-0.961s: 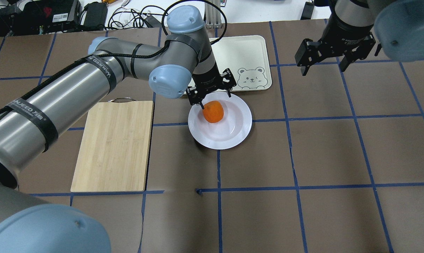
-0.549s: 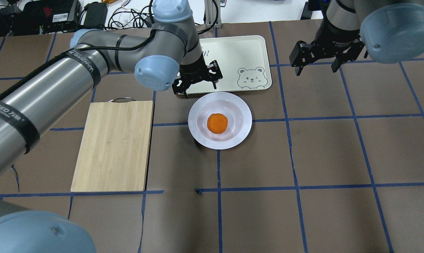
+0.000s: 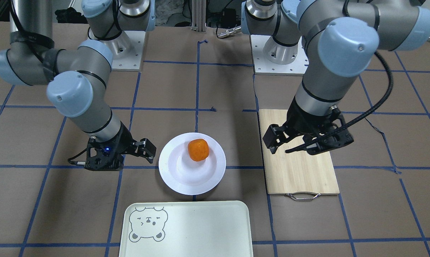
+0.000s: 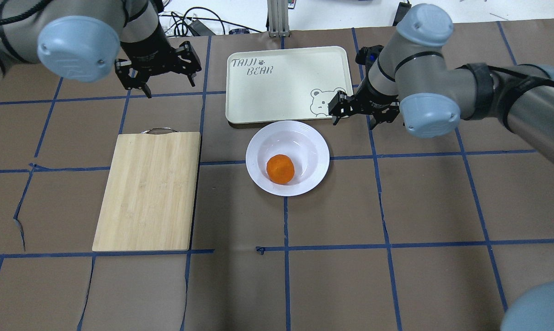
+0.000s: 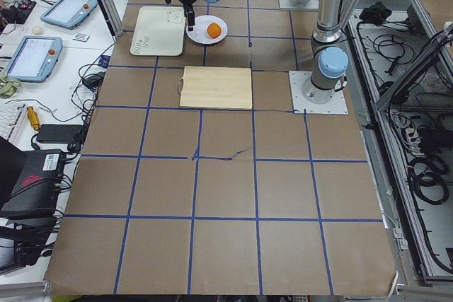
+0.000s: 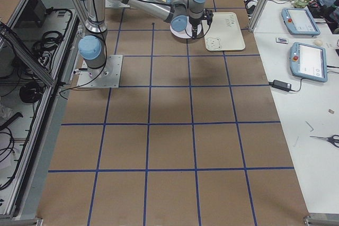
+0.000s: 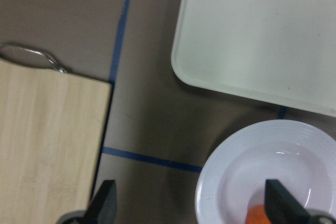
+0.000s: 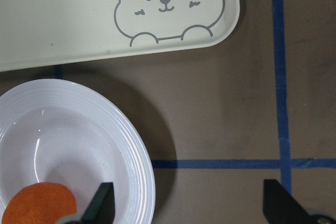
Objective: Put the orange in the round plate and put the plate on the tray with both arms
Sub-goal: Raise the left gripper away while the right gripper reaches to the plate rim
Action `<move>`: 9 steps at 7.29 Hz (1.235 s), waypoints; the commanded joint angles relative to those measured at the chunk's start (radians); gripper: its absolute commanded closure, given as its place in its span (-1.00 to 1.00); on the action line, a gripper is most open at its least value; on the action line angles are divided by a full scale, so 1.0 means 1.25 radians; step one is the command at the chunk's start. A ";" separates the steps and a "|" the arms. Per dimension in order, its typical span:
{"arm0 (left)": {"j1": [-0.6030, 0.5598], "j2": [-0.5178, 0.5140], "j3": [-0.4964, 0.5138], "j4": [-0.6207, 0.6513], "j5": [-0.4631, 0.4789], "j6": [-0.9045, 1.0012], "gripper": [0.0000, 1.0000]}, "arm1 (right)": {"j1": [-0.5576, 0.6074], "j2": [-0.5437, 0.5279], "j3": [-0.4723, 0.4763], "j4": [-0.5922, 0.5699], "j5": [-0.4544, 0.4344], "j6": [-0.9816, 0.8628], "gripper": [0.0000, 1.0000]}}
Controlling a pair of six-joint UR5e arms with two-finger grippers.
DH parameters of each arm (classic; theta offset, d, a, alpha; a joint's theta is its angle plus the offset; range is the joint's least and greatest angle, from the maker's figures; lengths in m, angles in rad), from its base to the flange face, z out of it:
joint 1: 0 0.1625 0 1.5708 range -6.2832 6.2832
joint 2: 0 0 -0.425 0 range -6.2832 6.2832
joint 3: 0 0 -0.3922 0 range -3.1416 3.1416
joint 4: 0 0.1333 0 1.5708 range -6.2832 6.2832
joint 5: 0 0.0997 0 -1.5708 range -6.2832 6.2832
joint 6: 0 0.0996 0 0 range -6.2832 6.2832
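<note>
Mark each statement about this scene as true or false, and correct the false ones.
1. The orange lies in the round plate. True.
2. The round plate stands on the tray. False: it stands on the table, just beside the tray, and the tray holds nothing.
3. The left gripper holds the orange. False: it is open and empty, away from the plate.
4. The right gripper is open near the plate's rim. True.
5. The orange rests on the wooden cutting board. False: nothing lies on the board.
</note>
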 commanded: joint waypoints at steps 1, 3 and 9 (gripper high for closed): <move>0.053 0.049 -0.015 -0.049 0.001 0.063 -1.00 | 0.035 0.049 0.025 -0.055 0.029 0.101 -1.00; 0.053 0.088 -0.029 -0.064 -0.002 0.100 -1.00 | 0.055 0.084 0.034 -0.083 0.062 0.119 -1.00; 0.063 0.099 -0.053 -0.067 0.004 0.127 -1.00 | 0.060 0.092 0.130 -0.184 0.065 0.137 -0.51</move>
